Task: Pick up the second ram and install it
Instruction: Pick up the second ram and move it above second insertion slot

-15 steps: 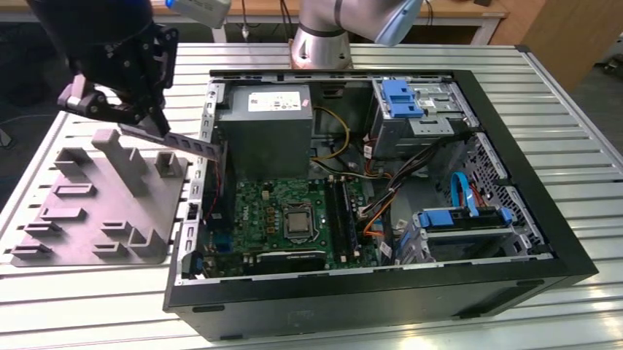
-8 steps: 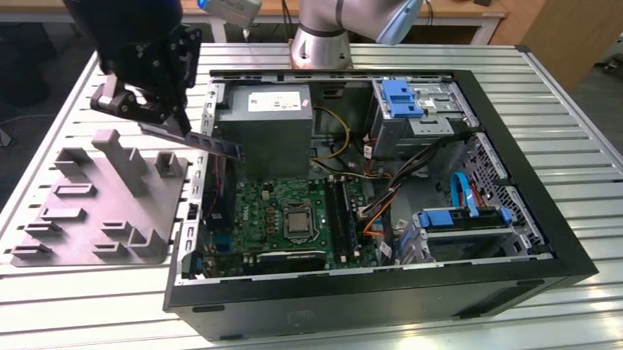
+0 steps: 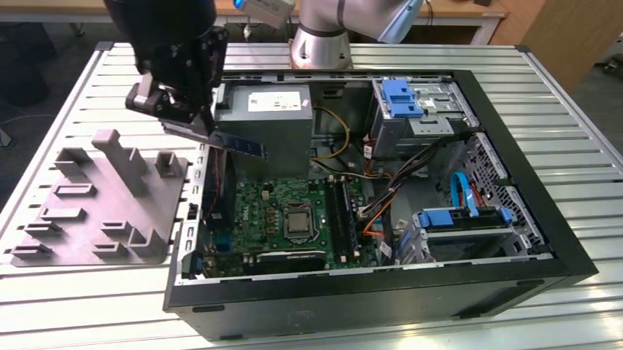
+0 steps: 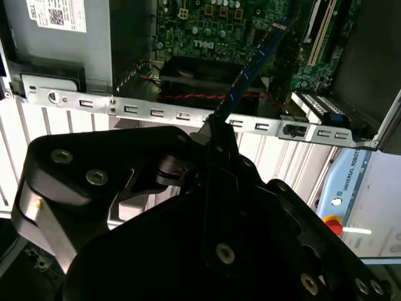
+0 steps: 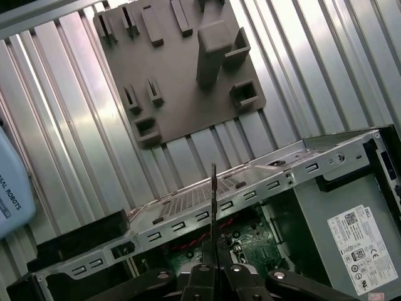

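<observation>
The bench (image 3: pixel 545 73) is made of long silver metal strips with thin grooves between them. Light shines on these strips. Behind the bench stands a wooden table (image 3: pixel 467 10) with white legs. A brown wooden board (image 3: pixel 574 36) stands at the exterior view's right. The floor (image 3: pixel 608 109) beside it is dark grey.

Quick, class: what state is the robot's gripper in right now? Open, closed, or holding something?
Gripper: shut on the second ram, holding it in the air over the open computer case.
</observation>
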